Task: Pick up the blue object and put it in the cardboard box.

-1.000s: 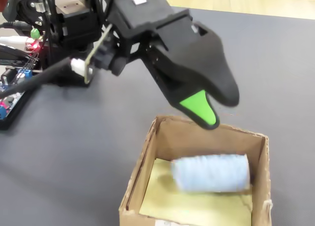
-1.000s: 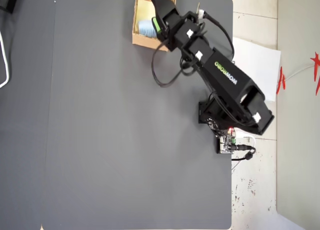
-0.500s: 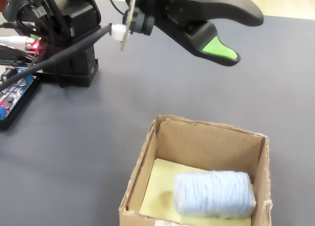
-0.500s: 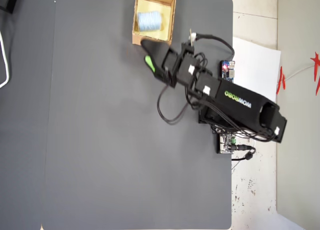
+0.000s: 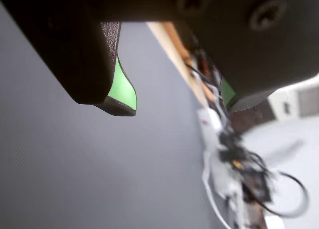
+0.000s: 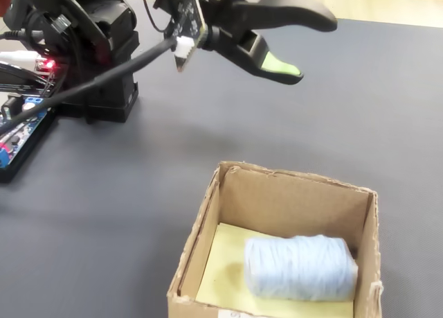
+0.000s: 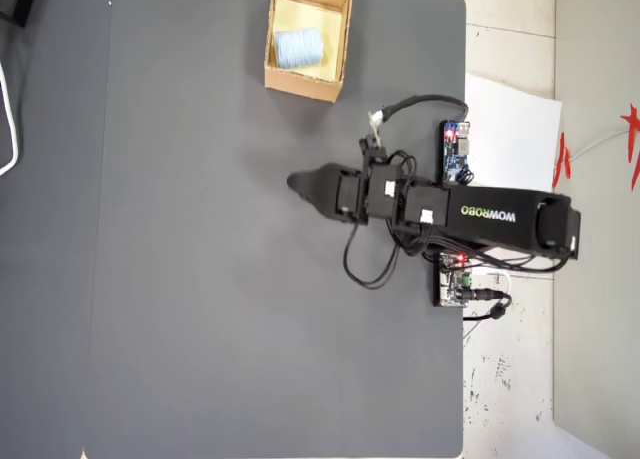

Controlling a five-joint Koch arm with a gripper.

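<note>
Dark grey matting covers the table in every view, with pale floor and a white paper sheet visible past its right edge only in the overhead view; that same view alone shows the whole layout, the cardboard box sitting at the top edge of the mat and the black arm lying level across the middle, well apart from the box, its gripper pointing left over bare mat; from above the jaws lie one over the other, so their gap cannot be read there; the fixed view, low and close to the box, shows what the overhead view only hints at: the blue object lies on its side on the yellowish floor of the box, toward the right-hand wall, its ribbed yarn-like surface plain to see; behind and above it the gripper hangs in the air with a clear gap between the black upper jaw and the green-tipped lower one, holding nothing; the wrist view confirms this from between the jaws, two green-edged tips set wide apart around the gripper's middle, with grey mat and blurred wiring beyond; a circuit board with a red light sits beside the arm's base.
</note>
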